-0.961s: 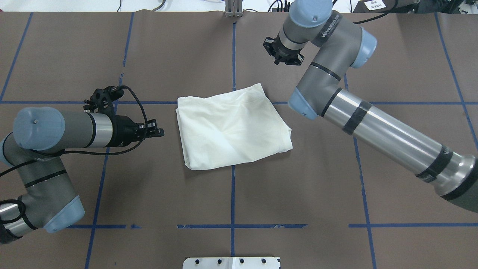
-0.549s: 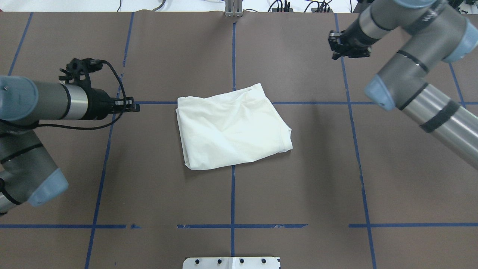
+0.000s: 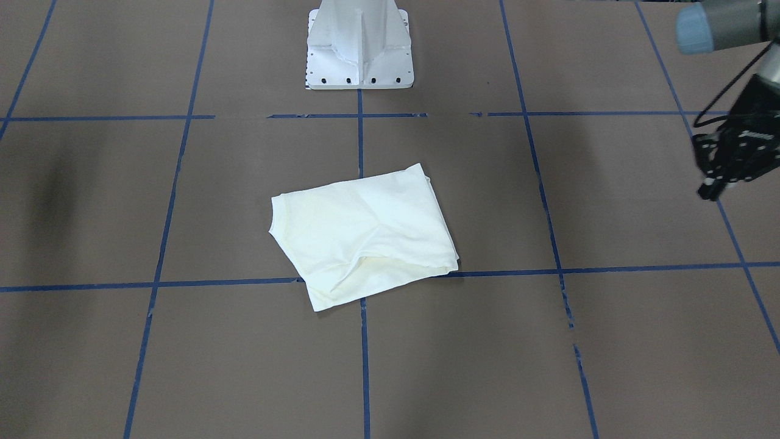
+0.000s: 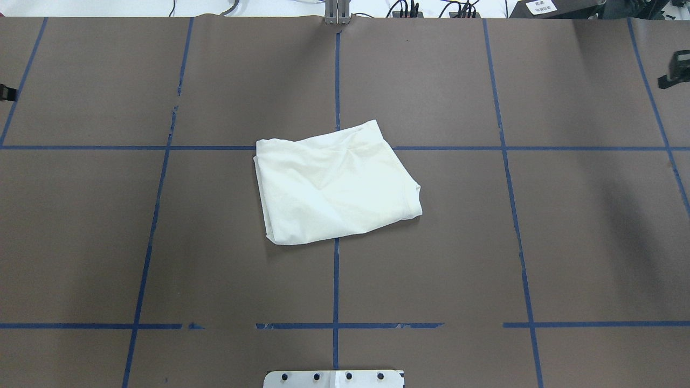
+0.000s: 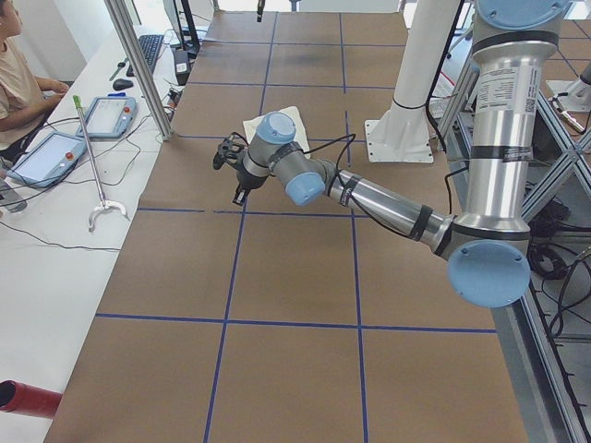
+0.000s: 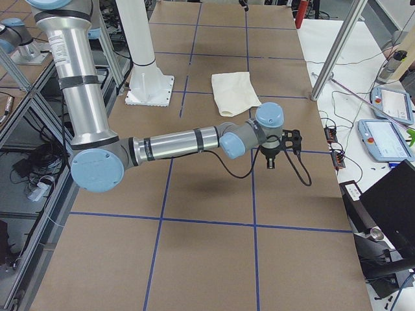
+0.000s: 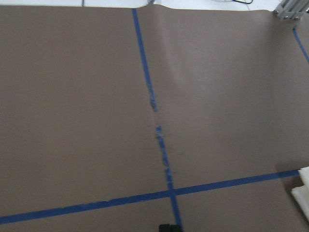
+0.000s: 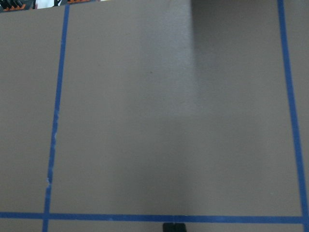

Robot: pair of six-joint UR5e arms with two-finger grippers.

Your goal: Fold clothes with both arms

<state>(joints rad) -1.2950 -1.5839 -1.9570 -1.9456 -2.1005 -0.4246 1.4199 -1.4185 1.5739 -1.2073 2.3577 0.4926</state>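
The cream T-shirt (image 4: pixel 334 186) lies folded into a rough rectangle at the table's middle, plain side up, with its print hidden. It also shows in the front view (image 3: pixel 365 235) and both side views (image 5: pixel 282 120) (image 6: pixel 235 92). My left gripper (image 3: pixel 712 190) hangs far off the shirt, at the overhead view's left edge (image 4: pixel 4 92). My right gripper (image 4: pixel 674 73) is at the far right edge, above the table (image 6: pixel 271 162). Both hold nothing. Each wrist view shows only one small dark fingertip block (image 7: pixel 166 227) (image 8: pixel 174 226), so both look shut.
The white pedestal base (image 3: pixel 359 46) stands at the robot's side of the table. Blue tape lines (image 4: pixel 335 280) grid the brown table cover. Tablets (image 5: pixel 111 115) (image 6: pixel 388 103), cables and metal posts (image 5: pixel 138 69) sit on the white benches beyond the far edge, where a person (image 5: pixel 18 78) sits.
Both arms have swung outward, away from the shirt, to the left and right edges of the overhead view. The shirt has not moved.
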